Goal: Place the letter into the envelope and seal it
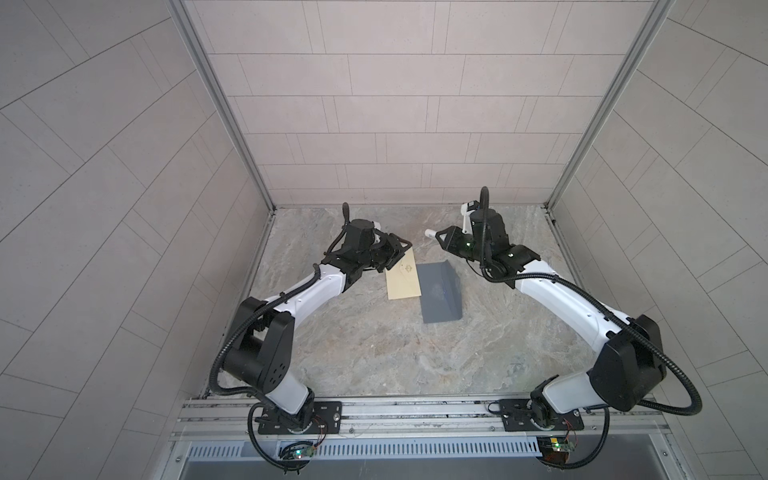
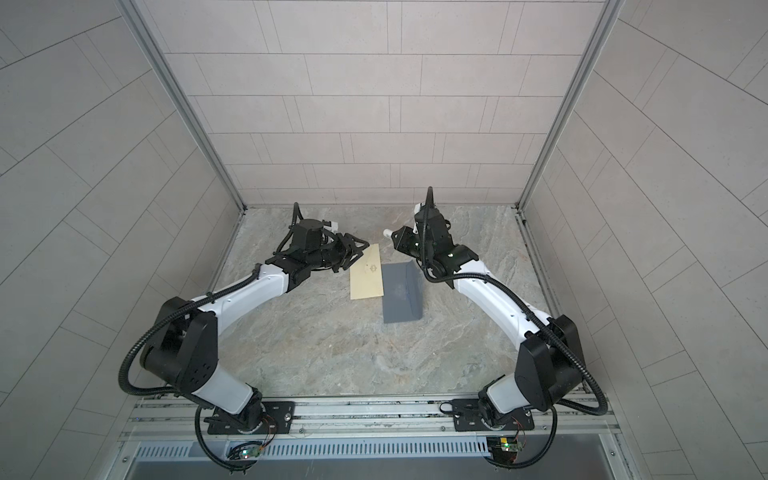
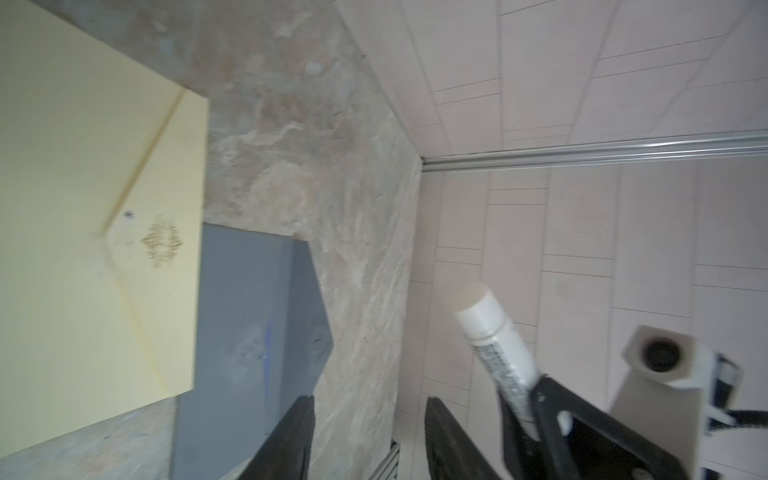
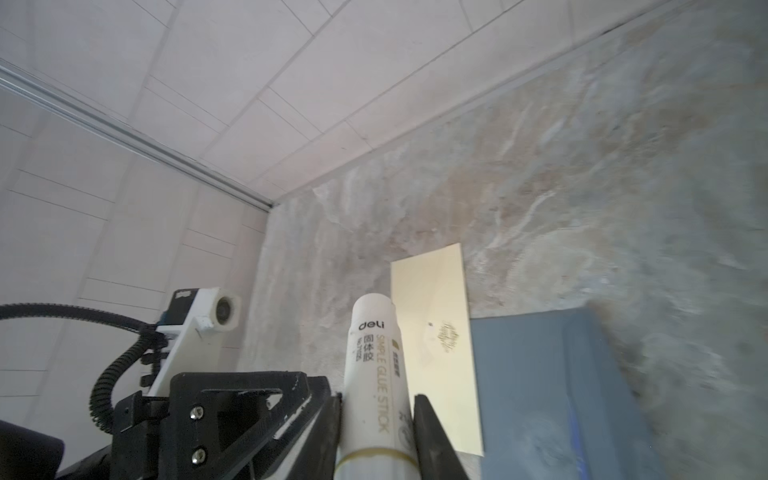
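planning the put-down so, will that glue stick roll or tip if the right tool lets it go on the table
Likely rolls if laid flat: the glue stick is a smooth round tube. Stood on end it may tip, being tall and narrow. It looks rigid, so the right tool, shut across its body, probably won't crush it.

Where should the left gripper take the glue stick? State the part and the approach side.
Probably grip the bare free end of the glue stick, since the right gripper clamps its lower barrel. Bring the open left gripper in from its own side, jaws across the round barrel: that end points toward it.
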